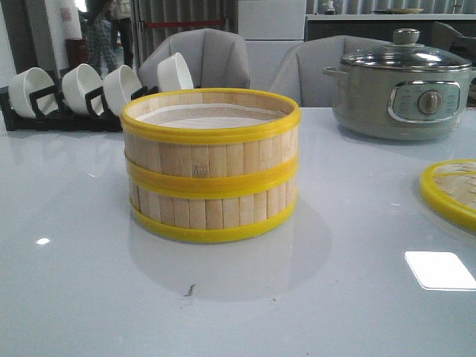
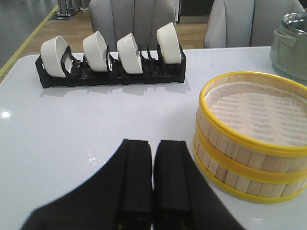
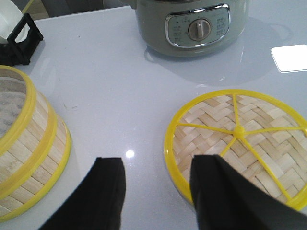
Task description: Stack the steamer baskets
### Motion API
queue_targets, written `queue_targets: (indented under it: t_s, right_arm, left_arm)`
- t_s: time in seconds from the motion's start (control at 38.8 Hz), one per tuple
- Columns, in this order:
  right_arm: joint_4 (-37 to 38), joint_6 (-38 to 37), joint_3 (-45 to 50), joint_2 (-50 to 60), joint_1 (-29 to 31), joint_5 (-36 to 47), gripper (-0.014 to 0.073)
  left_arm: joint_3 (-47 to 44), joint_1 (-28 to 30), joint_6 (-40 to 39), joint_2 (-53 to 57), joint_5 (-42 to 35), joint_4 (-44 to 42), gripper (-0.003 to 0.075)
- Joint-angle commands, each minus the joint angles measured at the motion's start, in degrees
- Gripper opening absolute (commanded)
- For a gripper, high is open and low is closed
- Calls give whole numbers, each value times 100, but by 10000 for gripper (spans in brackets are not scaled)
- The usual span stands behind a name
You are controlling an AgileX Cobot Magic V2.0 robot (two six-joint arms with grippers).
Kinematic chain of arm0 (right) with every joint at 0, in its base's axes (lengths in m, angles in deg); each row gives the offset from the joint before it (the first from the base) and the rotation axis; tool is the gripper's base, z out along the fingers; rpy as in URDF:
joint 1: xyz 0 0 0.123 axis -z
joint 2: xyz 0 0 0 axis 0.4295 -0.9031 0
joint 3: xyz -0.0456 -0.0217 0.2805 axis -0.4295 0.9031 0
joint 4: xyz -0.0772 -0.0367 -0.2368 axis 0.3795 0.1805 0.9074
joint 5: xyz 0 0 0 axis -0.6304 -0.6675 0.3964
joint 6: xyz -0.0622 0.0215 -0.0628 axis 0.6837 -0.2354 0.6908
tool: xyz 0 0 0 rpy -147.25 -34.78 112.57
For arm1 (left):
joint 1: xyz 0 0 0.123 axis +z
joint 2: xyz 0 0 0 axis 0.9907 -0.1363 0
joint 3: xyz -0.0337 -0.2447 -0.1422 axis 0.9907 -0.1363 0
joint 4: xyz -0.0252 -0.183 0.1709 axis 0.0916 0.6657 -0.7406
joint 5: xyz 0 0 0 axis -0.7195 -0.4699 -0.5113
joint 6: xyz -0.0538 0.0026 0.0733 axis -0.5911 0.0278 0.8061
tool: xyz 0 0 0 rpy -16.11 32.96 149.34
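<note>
Two steamer baskets (image 1: pixel 210 165) stand stacked one on the other near the middle of the white worktop (image 1: pixel 82 297), upright, open side up, their round walls lined up so the yellow rims meet in a band halfway up the stack. The upper basket shows only a whitish liner (image 2: pixel 256 110) inside; I cannot see into the lower one.

From my left wrist camera, the left gripper (image 2: pixel 152 184) hangs just beside the stack, clear of it, its two black fingers pressed together with nothing between them. My right wrist camera shows the right gripper (image 3: pixel 156 191) with fingers spread wide and empty, poised between the stack and the flat woven lid (image 3: pixel 240 141), which lies toward the worktop's right edge with one finger over its near rim.

Along the far edge, a black rack (image 2: pixel 110 74) at the left corner holds four white bowls (image 2: pixel 96 50) tipped on their sides, and a grey-green electric pot (image 1: pixel 405 93) with its glass lid on sits toward the right corner.
</note>
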Motion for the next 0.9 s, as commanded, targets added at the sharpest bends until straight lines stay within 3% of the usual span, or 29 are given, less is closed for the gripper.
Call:
queue_targets:
  t_s: [0.0, 0.31, 0.77, 0.88]
  right_arm:
    - [16, 66, -192, 32, 25, 418, 434]
    - [16, 66, -192, 32, 25, 418, 434]
    - [16, 66, -192, 32, 25, 375, 434]
    - [16, 66, -192, 32, 25, 353, 379]
  left_arm:
    - [-19, 12, -61, 21, -663, 39, 86]
    - [-560, 12, -61, 21, -1117, 97, 86]
    - [-576, 12, -61, 21, -1196, 81, 86]
    - [-576, 12, -61, 21, -1196, 81, 86]
